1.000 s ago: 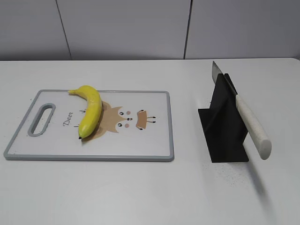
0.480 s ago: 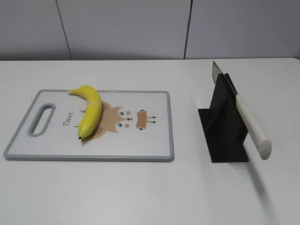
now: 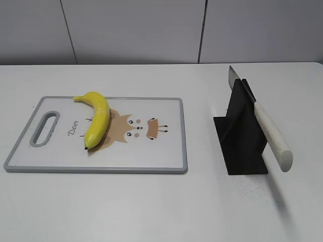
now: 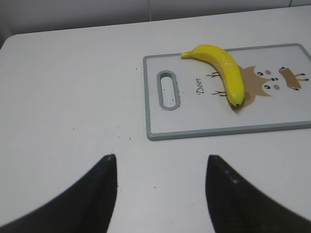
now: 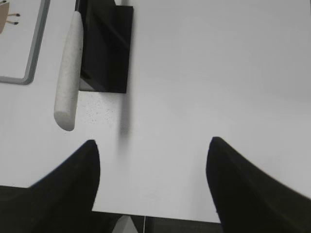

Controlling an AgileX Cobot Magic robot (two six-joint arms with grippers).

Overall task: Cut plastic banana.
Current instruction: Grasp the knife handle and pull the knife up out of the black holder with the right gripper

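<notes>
The plastic banana [image 3: 98,117], glossy yellow with a dark tip, lies on the left half of a white cutting board [image 3: 161,156] with a grey rim and a deer print. It also shows in the left wrist view [image 4: 221,70] on the board [image 4: 204,132]. A knife with a white handle [image 3: 272,136] rests in a black stand [image 3: 241,146]; the right wrist view shows the handle [image 5: 68,85] and the stand [image 5: 109,53]. My left gripper [image 4: 160,160] is open and empty over bare table, near the board's handle end. My right gripper [image 5: 153,143] is open and empty near the table's front edge.
The board has a handle slot [image 3: 44,129] at its left end. The white table [image 3: 161,206] ends close below my right gripper, where the front edge [image 5: 160,213] shows. A grey panelled wall [image 3: 151,30] stands behind the table.
</notes>
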